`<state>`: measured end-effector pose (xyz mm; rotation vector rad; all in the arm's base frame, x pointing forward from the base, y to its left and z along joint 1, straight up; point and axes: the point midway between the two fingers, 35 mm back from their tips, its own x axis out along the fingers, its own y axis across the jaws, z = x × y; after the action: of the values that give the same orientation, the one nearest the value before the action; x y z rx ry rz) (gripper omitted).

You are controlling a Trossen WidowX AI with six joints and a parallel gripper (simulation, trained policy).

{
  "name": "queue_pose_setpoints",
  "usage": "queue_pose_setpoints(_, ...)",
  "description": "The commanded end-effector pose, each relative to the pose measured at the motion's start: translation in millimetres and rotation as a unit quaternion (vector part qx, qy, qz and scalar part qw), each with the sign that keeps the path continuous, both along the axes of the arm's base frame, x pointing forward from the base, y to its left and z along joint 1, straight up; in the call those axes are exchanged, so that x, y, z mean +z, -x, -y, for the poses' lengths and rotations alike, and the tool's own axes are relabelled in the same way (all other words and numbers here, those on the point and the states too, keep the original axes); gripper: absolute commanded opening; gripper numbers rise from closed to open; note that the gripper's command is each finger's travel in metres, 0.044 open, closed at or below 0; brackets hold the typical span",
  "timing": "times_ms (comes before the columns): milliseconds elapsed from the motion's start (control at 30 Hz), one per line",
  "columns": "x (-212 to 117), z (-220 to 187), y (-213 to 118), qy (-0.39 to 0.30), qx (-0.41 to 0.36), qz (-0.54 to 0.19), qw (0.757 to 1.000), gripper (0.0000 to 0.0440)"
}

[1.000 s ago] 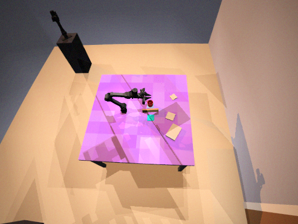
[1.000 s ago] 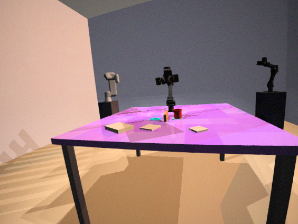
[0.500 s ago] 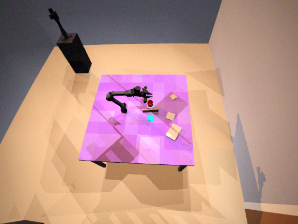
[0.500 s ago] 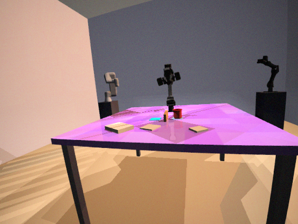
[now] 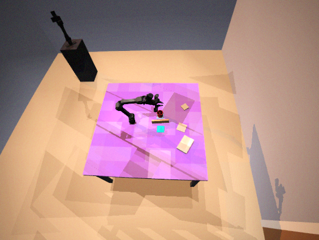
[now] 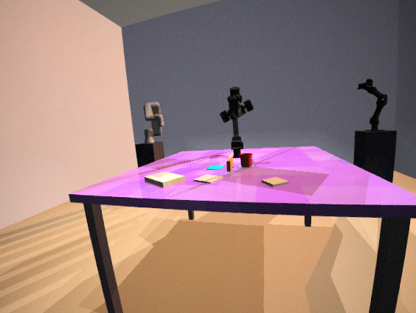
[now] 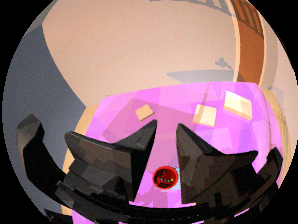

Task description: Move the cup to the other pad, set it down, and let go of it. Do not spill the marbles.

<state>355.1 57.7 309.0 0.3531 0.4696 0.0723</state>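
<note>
Table [image 5: 136, 164] [image 6: 295, 195] [image 7: 120, 102], square and purple-topped, occupies the centre of the top view. On its left half we see the black jointed arm [image 5: 131, 101] [image 6: 236, 127], its gripper [image 5: 162, 104] [image 6: 236, 111] [image 7: 167, 125] raised above the surface. We observe its fingers partly open, holding nothing.

At the table's right side in the top view, we locate the thick cream rectangular block [image 5: 185, 144] [image 6: 164, 179] [image 7: 237, 105]. Near centre, the narrow orange-brown bar [image 5: 160, 121] [image 6: 230, 163] stands between the two pads. We find the round red cup [image 5: 160, 114] [image 6: 246, 160] [image 7: 165, 178] upright on the pale blue square pad [image 5: 160, 118] [image 6: 241, 167], above the bar in that frame; the bright cyan square pad [image 5: 160, 129] [image 6: 215, 167] lies below it. In the wrist view, we see small coloured marbles [image 7: 166, 179] inside the cup.
</note>
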Motion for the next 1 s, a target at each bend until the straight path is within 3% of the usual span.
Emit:
queue_pose_setpoints(0, -4.9, -5.1, -4.7, -0.018, -0.007, -0.031, 0.999, 0.0105)
queue_pose_setpoints(467, -15.9, -23.3, -10.8, -0.079, -0.035, -0.131, 0.988, 0.0113)
queue_pose_setpoints(967, -35.6, -39.2, -11.8, -0.125, -0.085, -0.241, 0.958, 0.0119)
